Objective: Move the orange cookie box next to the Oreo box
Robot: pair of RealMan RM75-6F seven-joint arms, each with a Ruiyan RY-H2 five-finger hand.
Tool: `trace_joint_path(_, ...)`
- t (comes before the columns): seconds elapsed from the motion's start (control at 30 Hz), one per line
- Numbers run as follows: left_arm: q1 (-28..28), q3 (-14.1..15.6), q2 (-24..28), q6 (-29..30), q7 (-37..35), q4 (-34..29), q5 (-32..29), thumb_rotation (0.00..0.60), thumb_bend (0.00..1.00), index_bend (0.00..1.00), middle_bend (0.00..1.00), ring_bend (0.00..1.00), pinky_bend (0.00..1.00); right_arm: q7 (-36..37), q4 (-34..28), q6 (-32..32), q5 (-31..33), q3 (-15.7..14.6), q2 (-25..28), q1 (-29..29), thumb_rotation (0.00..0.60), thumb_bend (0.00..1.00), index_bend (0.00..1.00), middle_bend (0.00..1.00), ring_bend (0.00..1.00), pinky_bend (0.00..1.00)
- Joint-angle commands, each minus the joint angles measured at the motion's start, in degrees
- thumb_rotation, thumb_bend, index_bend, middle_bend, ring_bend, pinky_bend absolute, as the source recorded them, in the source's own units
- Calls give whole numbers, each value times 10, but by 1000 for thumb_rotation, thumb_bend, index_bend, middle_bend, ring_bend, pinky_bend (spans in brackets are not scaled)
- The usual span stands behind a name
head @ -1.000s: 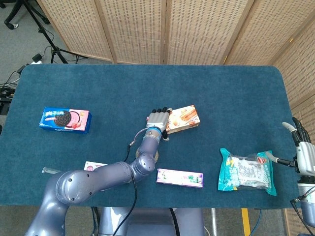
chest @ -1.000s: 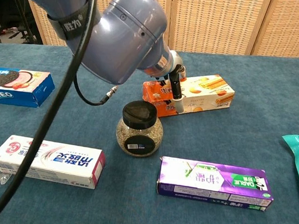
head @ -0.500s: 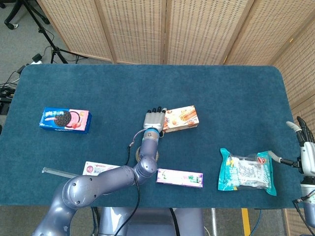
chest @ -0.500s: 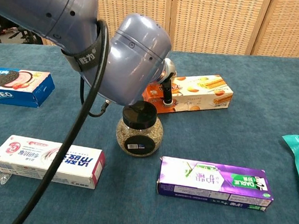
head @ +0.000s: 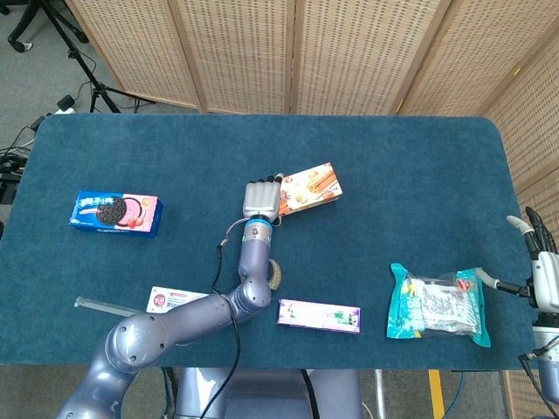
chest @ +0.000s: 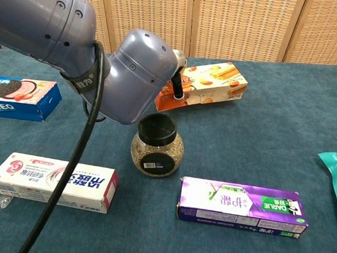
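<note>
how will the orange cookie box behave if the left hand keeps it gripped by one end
The orange cookie box looks like stiff cardboard, so it probably won't flop. The left hand grips only its near end, so the long free end may swing or droop. Its glossy faces could slip between the fingers.

1. The table (head: pixel 419 175) is showing a matt, napped blue cloth;
2. the orange cookie box (chest: pixel 209 86) is looking like glossy printed card;
3. the left arm (chest: pixel 76 45) is gleaming as smooth grey-blue shell;
4. the jar (chest: pixel 156 152) is appearing as clear glass under a black plastic lid.

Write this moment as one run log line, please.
left hand: grips orange cookie box | right hand: idle | Oreo box: far left
</note>
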Motion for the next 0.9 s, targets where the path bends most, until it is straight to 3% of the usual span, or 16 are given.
trace_joint_path(0.03, 20, -8, 18, 3, -11, -28, 24, 600, 593, 551, 293, 280, 286, -3, 0, -2, 0, 0, -1, 1, 600, 2, 159, 0, 0, 62)
trace_joint_path(0.2, 79, 3, 86, -9, -40, -144, 85, 600, 587, 552, 293, 280, 286, -12, 0, -8, 5, 1, -2, 1, 600, 2, 159, 0, 0, 62)
trace_joint_path(0.47, 182, 63, 226, -66, -87, -318, 168, 600, 584, 554, 295, 280, 286, -38, -11, -8, 9, 3, -1, 0, 600, 1, 158, 0, 0, 62)
trace_joint_path(0.73, 232, 99, 295, -98, -142, -356, 248, 600, 585, 557, 299, 280, 286, -61, -17, -12, 8, 1, -4, 3, 600, 1, 159, 0, 0, 62)
trace_joint_path(0.9, 266, 111, 316, -128, -206, -346, 344, 600, 584, 559, 300, 280, 286, -81, -23, -11, 7, 1, -6, 4, 600, 1, 158, 0, 0, 62)
